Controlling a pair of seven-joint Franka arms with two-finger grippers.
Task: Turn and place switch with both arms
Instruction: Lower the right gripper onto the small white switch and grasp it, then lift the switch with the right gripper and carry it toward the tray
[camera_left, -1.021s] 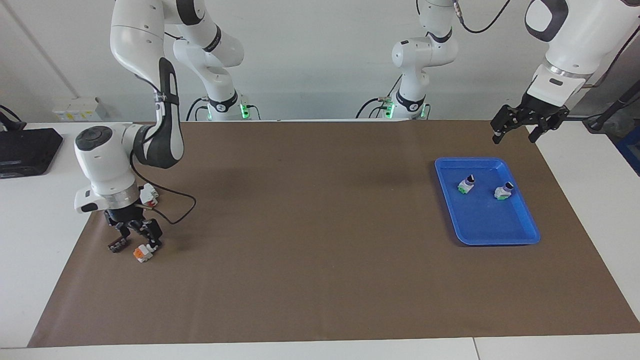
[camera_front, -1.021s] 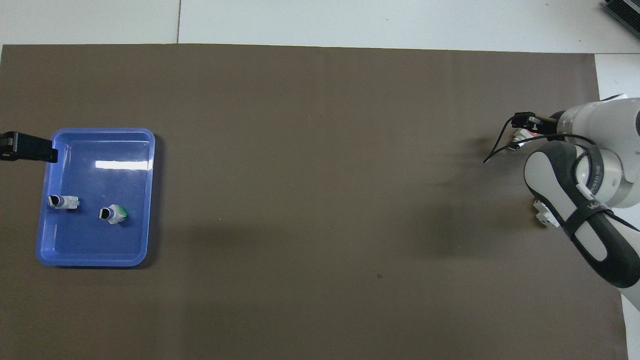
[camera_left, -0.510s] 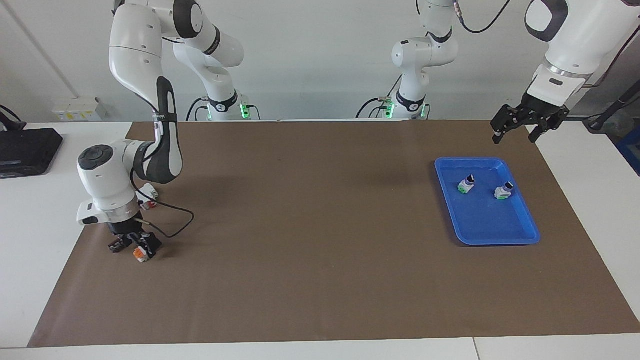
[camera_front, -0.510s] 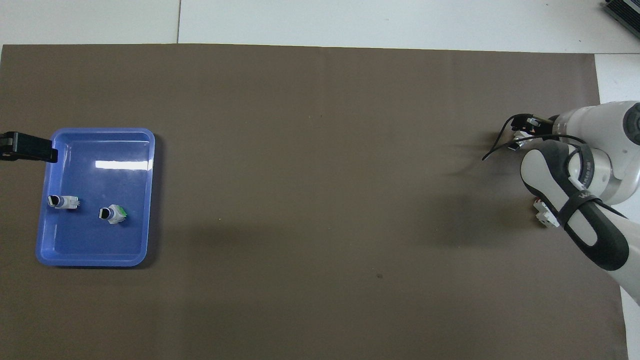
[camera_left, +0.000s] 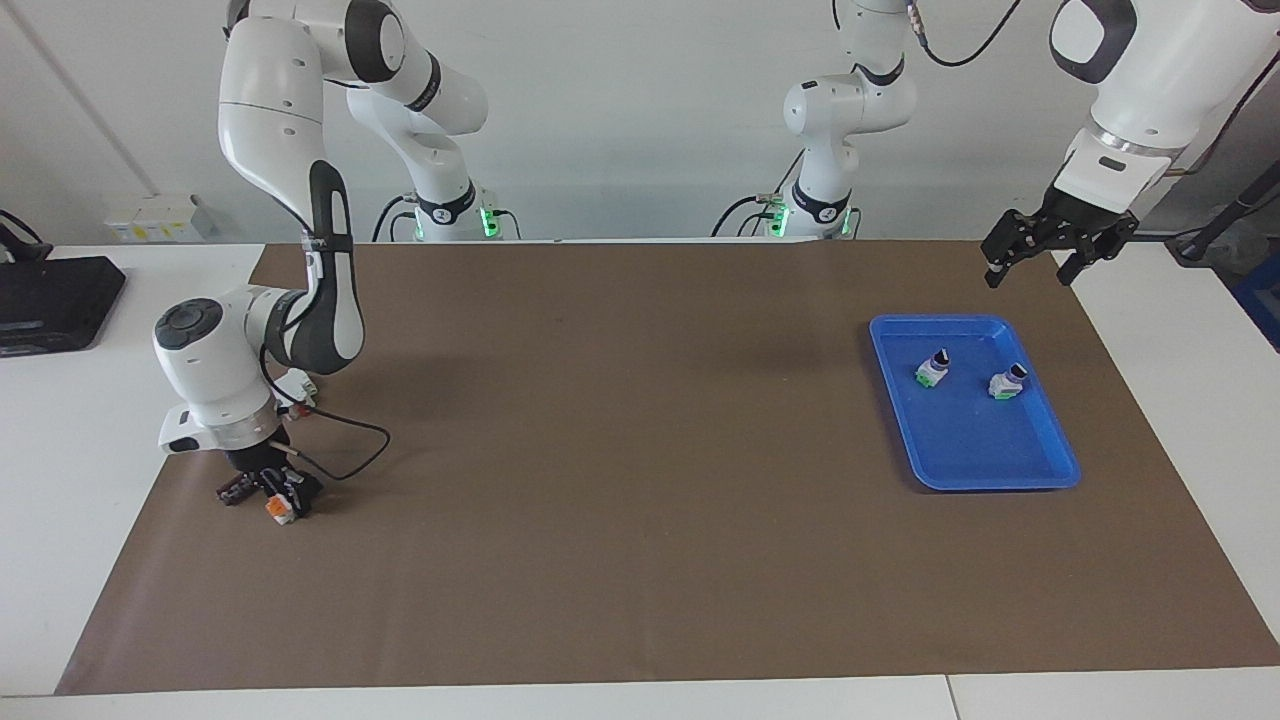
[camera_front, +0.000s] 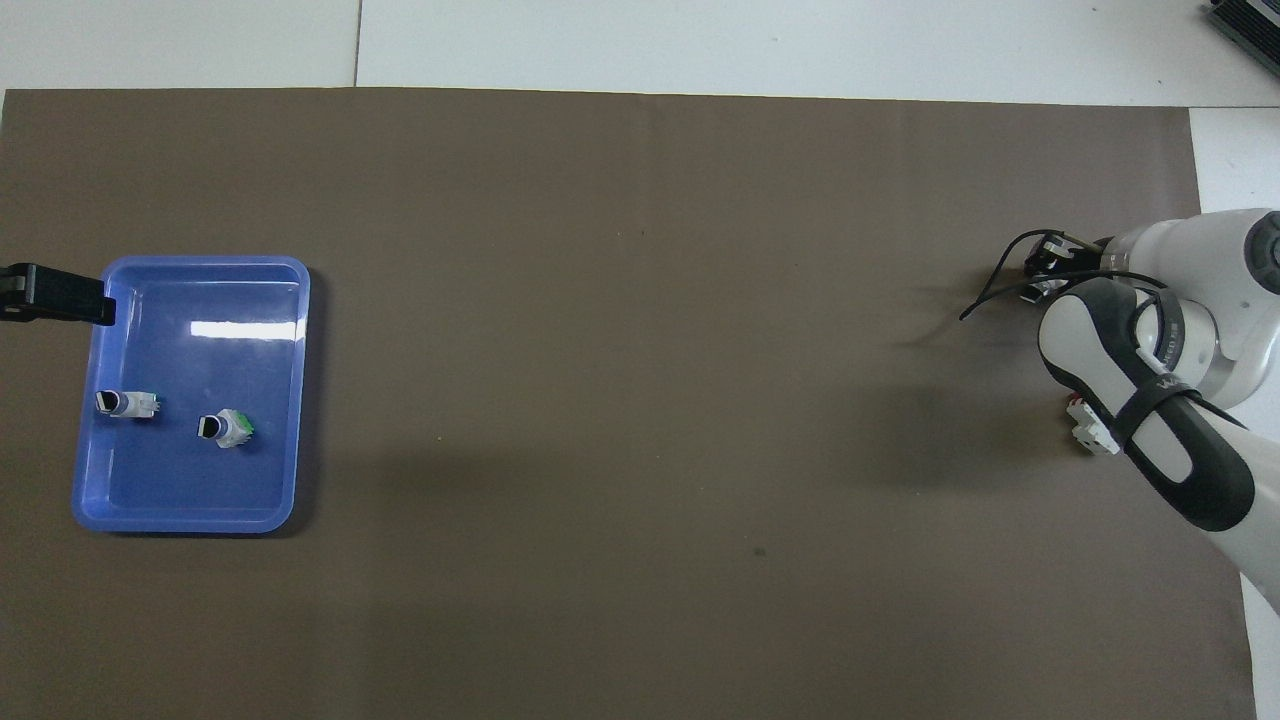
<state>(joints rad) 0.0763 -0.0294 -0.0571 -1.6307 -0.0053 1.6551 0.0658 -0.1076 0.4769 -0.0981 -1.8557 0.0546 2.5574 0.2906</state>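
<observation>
Pincers differ now, we see: the right gripper (camera_left: 272, 493), spread wide a second ago, has clamped onto the switch (camera_left: 279, 509) low over the mat (camera_left: 640, 560), orange end poking out below. The left gripper (camera_left: 1040, 255) waits, fingers apart, above the blue tray (camera_left: 1050, 440).

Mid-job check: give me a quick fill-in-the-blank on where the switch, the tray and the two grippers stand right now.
1. The right gripper is shut on the switch, whose visible end is ____ in colour.
2. The blue tray holds ____ green-ended switches.
3. The left gripper hangs open over the edge of the ____ tray.
4. The bigger white block with a red part lies ____ to the robots than the held switch.

Missing words: orange; two; blue; nearer
</observation>
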